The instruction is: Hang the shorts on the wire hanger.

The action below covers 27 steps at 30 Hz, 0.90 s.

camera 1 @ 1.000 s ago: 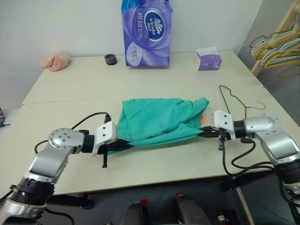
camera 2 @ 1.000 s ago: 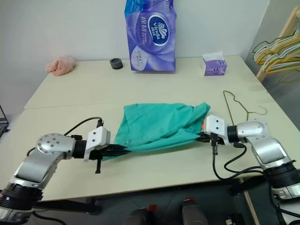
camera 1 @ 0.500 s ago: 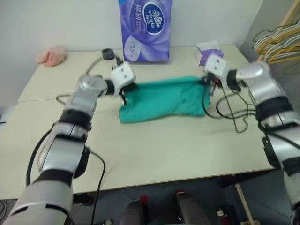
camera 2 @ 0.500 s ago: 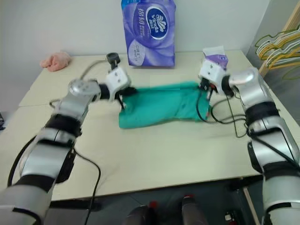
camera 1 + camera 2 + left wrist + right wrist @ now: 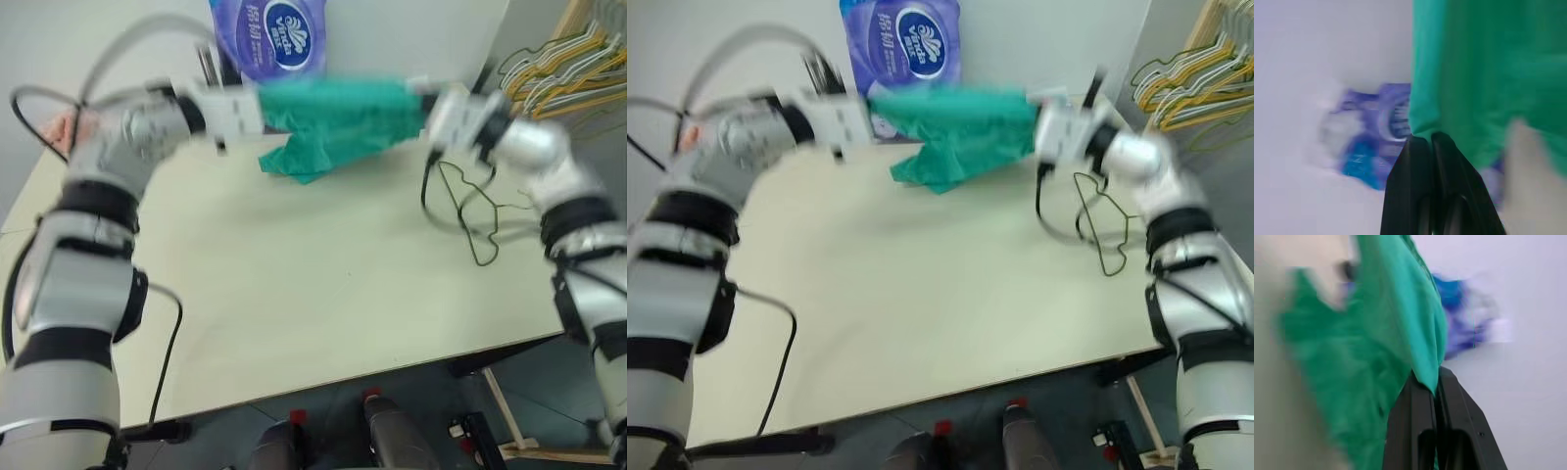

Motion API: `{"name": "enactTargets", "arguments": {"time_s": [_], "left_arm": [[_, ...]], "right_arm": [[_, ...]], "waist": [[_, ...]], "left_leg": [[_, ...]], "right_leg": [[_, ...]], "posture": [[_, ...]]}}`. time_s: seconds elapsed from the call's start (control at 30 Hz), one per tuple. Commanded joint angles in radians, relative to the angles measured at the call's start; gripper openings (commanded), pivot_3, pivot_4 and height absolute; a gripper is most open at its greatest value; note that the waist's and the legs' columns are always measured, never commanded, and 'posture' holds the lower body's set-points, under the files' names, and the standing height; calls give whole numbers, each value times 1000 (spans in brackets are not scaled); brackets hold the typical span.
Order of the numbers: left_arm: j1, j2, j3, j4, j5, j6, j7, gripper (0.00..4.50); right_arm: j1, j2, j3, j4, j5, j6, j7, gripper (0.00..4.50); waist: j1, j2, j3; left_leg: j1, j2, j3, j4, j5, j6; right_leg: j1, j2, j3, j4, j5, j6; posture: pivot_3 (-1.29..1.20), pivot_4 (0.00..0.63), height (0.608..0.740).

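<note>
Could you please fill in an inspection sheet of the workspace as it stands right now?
Surface: pale table, bare across its near half.
Job's things: shorts stretched in the air between both grippers, lower part drooping; wire hanger flat on the table, not yet used.
Clutter: purple tissue pack at the far edge.
Grippers: left gripper shut on the shorts; right gripper shut on the shorts.
Cables: black cable looping below the right wrist.
Surroundings: rack of hangers on the right.
</note>
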Motion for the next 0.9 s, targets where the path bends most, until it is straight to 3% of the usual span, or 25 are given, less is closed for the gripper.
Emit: {"name": "enactTargets", "arguments": {"time_s": [0.03,0.2,0.37,0.53,0.9], "left_arm": [[262,117,40,-337,-212,208,-326,0],[647,278,76,-793,-396,483,-539,0],[876,362,106,-979,-457,571,-593,0],[974,357,130,-1079,-489,625,-594,0],[1024,343,119,-1118,-506,650,-616,0]], "right_arm": [[170,-28,-19,-269,122,77,144,27],[419,-81,-5,-659,231,304,334,27],[582,-222,28,-969,358,598,559,27],[645,-292,8,-1078,391,771,637,27],[692,-374,31,-1203,407,941,775,27]], "waist": [[-9,1,1],[-6,2,1],[29,2,1],[57,2,1],[76,2,1]], "left_leg": [[1,1,-1,2,0,0],[-3,5,-7,4,0,0],[9,5,-11,3,0,0],[14,4,-10,4,-1,0],[17,4,-11,3,-1,0]], "right_leg": [[1,1,0,2,0,0],[-4,3,1,3,1,0],[12,3,-3,-1,-1,-1],[18,2,-4,-2,-1,-2],[21,3,-7,-4,-2,-3]], "posture": [[-134,148,740],[-130,149,740],[-144,149,740],[-147,150,740],[-148,148,740]]}}
